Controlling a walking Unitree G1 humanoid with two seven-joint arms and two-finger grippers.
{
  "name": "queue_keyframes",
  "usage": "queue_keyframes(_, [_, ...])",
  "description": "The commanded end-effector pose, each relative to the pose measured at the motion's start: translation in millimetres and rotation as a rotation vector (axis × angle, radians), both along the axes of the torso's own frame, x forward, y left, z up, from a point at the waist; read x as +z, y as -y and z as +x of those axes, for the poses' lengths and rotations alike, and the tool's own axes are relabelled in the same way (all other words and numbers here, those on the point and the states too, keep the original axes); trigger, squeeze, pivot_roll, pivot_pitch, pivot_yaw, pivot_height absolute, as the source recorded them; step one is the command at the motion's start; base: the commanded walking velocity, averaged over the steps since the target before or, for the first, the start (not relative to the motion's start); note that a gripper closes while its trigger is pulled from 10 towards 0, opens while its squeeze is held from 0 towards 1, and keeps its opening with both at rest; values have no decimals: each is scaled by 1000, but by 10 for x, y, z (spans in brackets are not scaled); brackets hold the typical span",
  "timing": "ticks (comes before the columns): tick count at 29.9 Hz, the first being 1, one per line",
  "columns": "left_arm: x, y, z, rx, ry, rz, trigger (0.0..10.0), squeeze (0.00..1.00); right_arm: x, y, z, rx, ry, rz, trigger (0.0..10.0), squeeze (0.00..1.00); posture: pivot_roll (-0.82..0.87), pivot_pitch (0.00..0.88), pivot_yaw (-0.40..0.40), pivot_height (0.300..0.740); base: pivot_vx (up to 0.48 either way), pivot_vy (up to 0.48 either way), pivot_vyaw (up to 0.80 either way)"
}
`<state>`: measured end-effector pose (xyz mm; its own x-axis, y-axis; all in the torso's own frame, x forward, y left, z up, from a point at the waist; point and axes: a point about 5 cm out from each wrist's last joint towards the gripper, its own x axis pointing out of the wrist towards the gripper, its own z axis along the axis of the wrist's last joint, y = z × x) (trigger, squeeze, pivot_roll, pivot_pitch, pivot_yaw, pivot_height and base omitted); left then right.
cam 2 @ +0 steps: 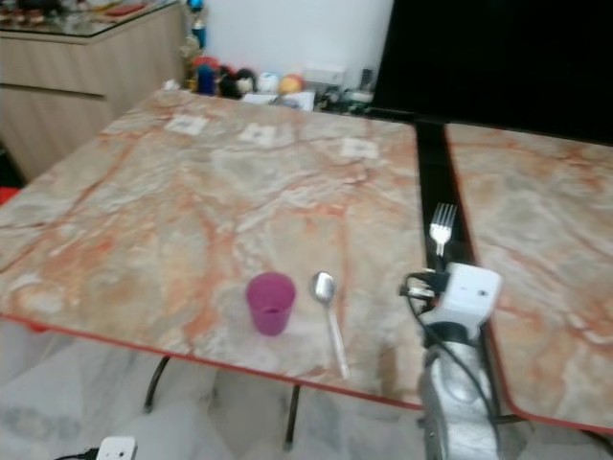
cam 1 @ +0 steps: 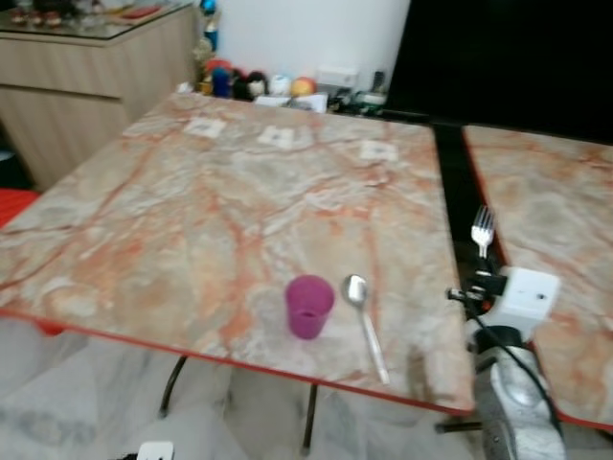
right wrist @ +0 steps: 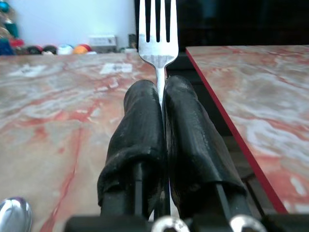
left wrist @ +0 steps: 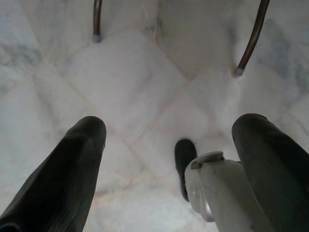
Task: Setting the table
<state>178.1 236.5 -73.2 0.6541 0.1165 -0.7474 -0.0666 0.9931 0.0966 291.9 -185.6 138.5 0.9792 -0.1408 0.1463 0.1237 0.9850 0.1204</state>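
Observation:
A silver fork (cam 1: 483, 230) points tines-forward in my right gripper (right wrist: 161, 96), whose black fingers (right wrist: 142, 125) are shut on its handle. The gripper hovers at the right edge of the marble table (cam 1: 192, 211), over the dark gap beside a second table. A purple cup (cam 1: 308, 306) stands upright near the table's front edge. A metal spoon (cam 1: 365, 321) lies just right of the cup, bowl pointing away from me. My left gripper (left wrist: 169, 145) hangs open over the floor.
A second marble table (cam 1: 556, 220) stands to the right across a narrow gap. Toys and small items (cam 1: 259, 84) line the far wall. A wooden cabinet (cam 1: 86, 86) is at the back left. Metal table legs (left wrist: 96, 21) rise from the tiled floor.

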Motion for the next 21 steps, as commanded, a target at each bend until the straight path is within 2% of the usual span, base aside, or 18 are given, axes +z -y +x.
queue_keyframes(1, [-57,46,-89,-17,-37,-4,10000,0,28,32,-10,-17,15,-2,10000,0,-28,49,-14,740,0,-360,0])
queue_keyframes(15, [-47,44,-69,-23,-33,-3,10000,0,44,70,12,-45,17,13,10000,0,-28,73,-15,740,0,-363,0])
queue_keyframes(21, [-45,42,-65,-23,-32,-3,10000,0,53,76,23,-48,15,14,10000,0,-30,76,-14,740,0,-360,-727])
